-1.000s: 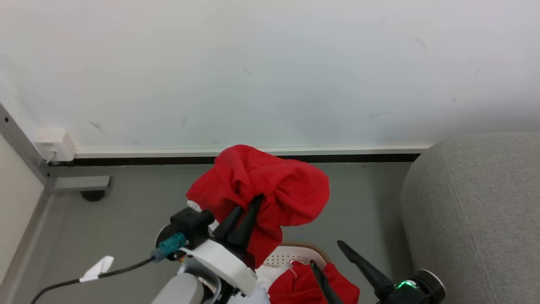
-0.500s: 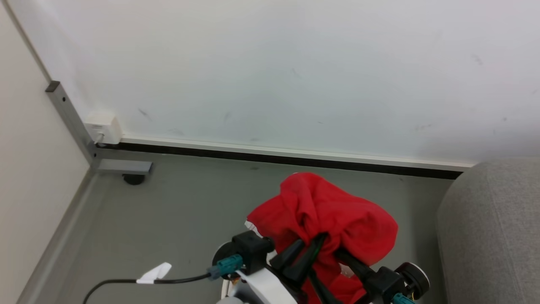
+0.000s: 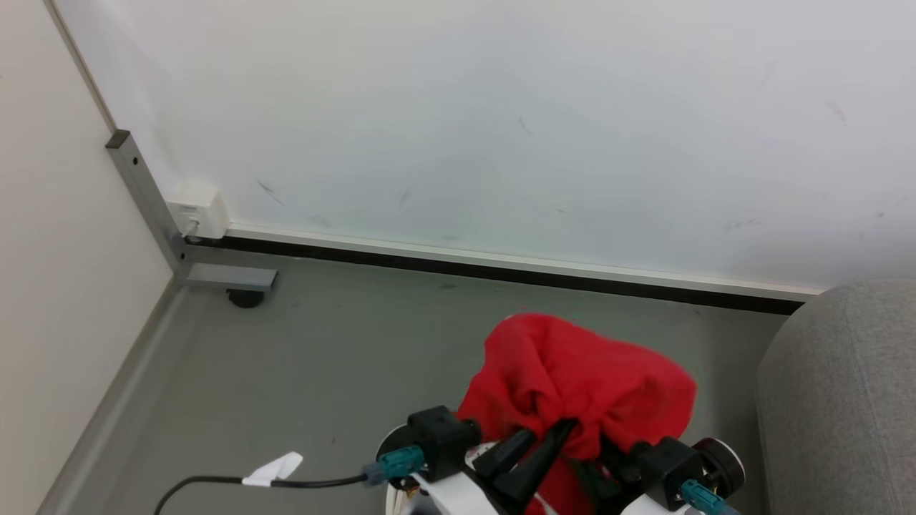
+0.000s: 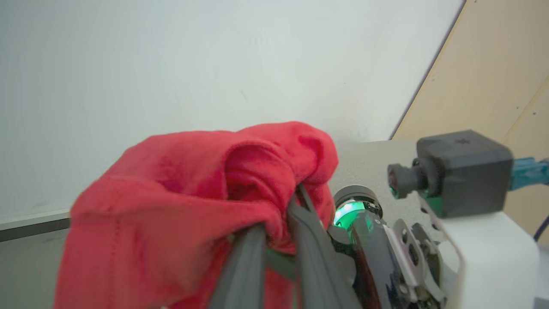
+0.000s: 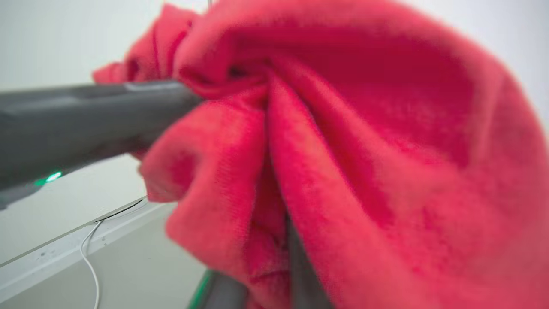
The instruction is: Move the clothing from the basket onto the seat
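Observation:
A bunched piece of the red clothing (image 3: 580, 372) hangs in the air above the grey floor, held by my left gripper. My left gripper (image 3: 554, 429) is shut on its lower folds; in the left wrist view its fingers (image 4: 253, 249) pinch the clothing (image 4: 180, 193). My right gripper (image 3: 610, 456) reaches in from the right, its fingers buried in the cloth and closing on it. In the right wrist view the clothing (image 5: 386, 128) wraps around one of its fingers (image 5: 300, 266). The grey seat (image 3: 844, 400) stands at the right edge. The basket is mostly out of view.
A white wall with a dark skirting strip (image 3: 501, 268) runs across the back. A metal post (image 3: 143, 193) and a white socket box (image 3: 200, 207) stand in the left corner. A black cable (image 3: 215, 483) with a white tag hangs above the floor at the lower left.
The head camera has swung, and the basket has mostly left the picture. My right gripper, open over the basket a second ago, has moved into the clothing that the left gripper holds.

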Motion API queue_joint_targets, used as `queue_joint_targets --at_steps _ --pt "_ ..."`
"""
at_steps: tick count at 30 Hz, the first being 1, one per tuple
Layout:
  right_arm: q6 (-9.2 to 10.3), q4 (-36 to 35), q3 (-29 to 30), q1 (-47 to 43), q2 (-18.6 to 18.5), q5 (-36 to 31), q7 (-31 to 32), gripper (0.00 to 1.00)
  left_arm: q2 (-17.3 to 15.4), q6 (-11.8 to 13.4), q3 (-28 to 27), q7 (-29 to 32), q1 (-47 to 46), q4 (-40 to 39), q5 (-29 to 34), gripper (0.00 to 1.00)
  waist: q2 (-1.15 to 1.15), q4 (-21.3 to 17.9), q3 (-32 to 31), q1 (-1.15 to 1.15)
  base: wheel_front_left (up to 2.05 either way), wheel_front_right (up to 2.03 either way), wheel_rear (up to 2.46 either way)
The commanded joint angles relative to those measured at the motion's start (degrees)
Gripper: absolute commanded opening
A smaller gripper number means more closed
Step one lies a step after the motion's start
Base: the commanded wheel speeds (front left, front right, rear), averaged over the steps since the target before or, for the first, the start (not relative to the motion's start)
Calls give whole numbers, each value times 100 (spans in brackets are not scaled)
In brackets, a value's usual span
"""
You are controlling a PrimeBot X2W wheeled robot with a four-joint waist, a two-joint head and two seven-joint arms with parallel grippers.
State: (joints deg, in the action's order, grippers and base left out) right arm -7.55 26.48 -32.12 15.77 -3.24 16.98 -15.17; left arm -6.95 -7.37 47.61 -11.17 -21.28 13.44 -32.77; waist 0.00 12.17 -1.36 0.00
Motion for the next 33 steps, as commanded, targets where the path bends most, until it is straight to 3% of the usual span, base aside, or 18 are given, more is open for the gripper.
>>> queue_joint_targets --at_steps 1,13,14,15,16,24,33 --pt "12 -31 9 2 0 -30 2 0 -54 -11 -33 -27 57 35 -46 0 0 -10 -3 0 0 0 0" --pt "12 -205 -54 -105 -25 110 1 0 -76 66 -213 -160 -23 321 -200 0 0 -117 -11 0 0 0 0" --pt "12 -233 -30 -124 -28 130 1 0 -71 71 -213 -169 -29 331 -199 7 0 -127 -15 0 0 0 0" --pt "12 -262 -14 -145 -30 145 0 0 -60 74 -215 -174 -34 333 -201 41 0 -139 -18 0 0 0 0" --pt "12 -296 10 -166 -40 169 0 0 -51 64 -211 -191 -35 330 -203 98 0 -156 -20 0 0 0 0" --pt "12 -614 437 -312 -179 116 0 0 -155 34 -140 -303 -5 131 -151 100 0 -606 34 0 0 0 0" --pt "12 -1094 1110 -430 -419 -97 0 0 -273 16 -227 -396 30 74 91 100 0 -1686 171 0 0 0 0"
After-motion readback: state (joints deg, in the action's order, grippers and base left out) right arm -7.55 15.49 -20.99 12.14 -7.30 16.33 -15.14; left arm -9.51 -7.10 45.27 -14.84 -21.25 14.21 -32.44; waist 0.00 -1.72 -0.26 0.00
